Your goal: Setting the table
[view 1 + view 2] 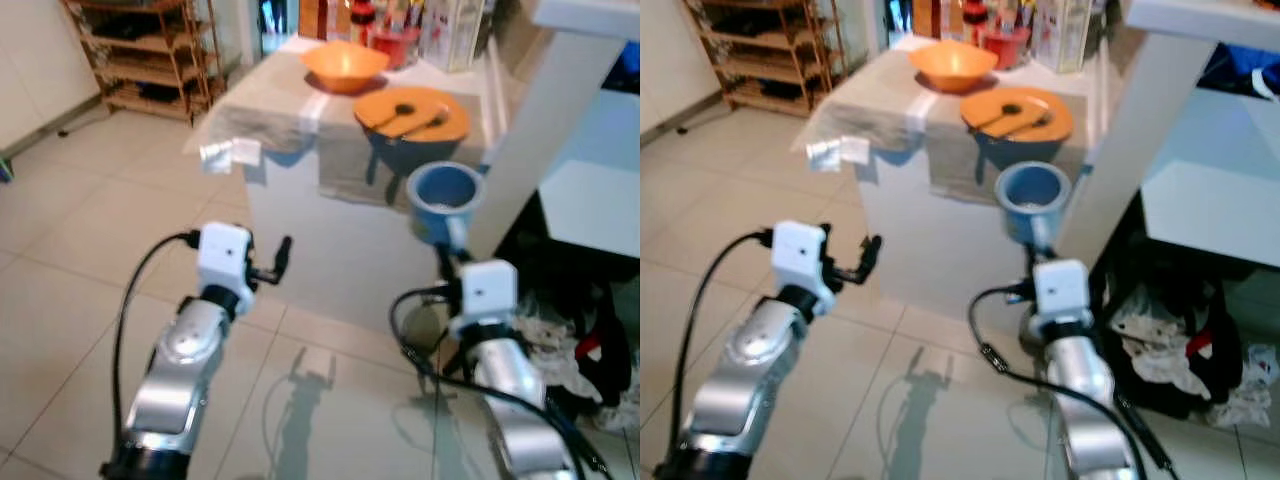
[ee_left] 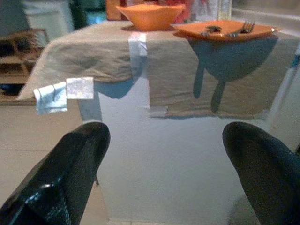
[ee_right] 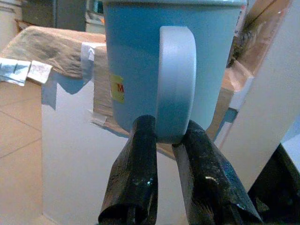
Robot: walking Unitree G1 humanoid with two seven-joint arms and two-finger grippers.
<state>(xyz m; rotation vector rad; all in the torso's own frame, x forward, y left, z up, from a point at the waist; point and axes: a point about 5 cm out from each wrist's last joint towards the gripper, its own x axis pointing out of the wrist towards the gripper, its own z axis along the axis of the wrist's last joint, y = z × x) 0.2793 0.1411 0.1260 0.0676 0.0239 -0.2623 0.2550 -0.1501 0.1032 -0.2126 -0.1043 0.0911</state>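
My right gripper (image 1: 447, 238) is shut on the handle of a blue mug (image 1: 444, 200), held upright in front of the table's near edge. In the right wrist view the fingers (image 3: 136, 178) pinch the mug's handle (image 3: 176, 84). On the cloth-covered table (image 1: 270, 100) lie an orange plate (image 1: 415, 112) with a fork and spoon on it, and an orange bowl (image 1: 345, 65) behind. My left gripper (image 1: 280, 258) is open, held low in front of the table's white side (image 2: 164, 154), apart from it.
Bottles and a red container (image 1: 395, 40) crowd the table's far end. A wooden shelf (image 1: 150, 50) stands at the back left. A white post (image 1: 540, 130) rises on the right, with clothes (image 1: 570, 340) piled on the floor beneath. Tiled floor (image 1: 80, 230) lies open to the left.
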